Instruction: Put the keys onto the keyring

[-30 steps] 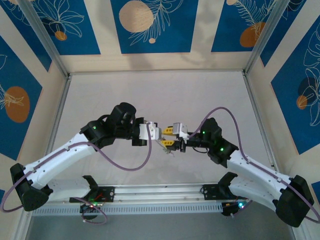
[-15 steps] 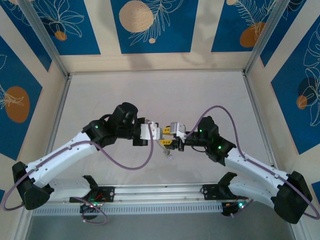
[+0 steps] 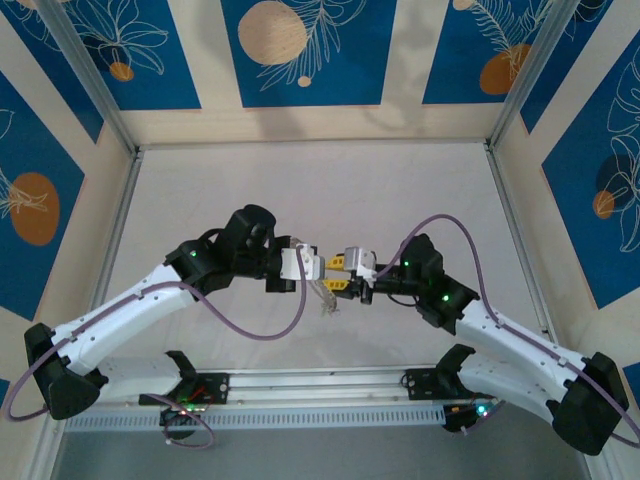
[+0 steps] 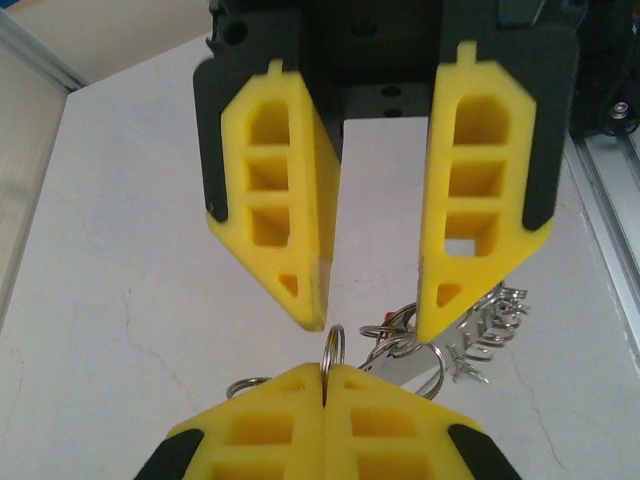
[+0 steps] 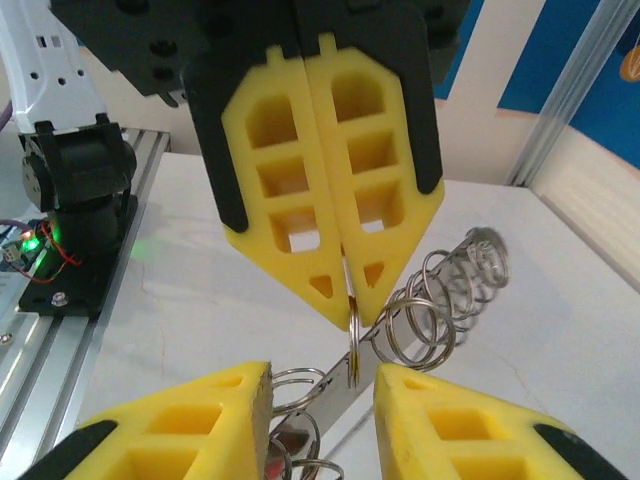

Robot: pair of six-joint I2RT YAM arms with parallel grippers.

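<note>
One keyring [image 4: 334,345] edge-on inside left gripper [image 4: 325,372]

Soft, even light is falling from overhead, leaving only faint shadows on the pale tabletop [image 3: 320,190]. The nearest yellow fingers [image 5: 180,430] are blurring slightly at the wrist views' bottom edge.

The wall panels [image 3: 350,60] were deep blue, patterned with white line-drawn leaves and orange and tan discs, set between cream strips. The table [image 3: 300,190] was off-white with faint hairline veins. The left arm [image 3: 130,305] and right arm [image 3: 510,345] were white with black joints, trailing purple cables [image 3: 440,216] and dotted with small green lights [image 3: 188,256]. The left gripper [image 4: 325,378] and right gripper [image 4: 370,328] had bright yellow fingers backed in black. The keyring [image 4: 333,345] and the keys [image 4: 490,320] were shiny silver.
</note>
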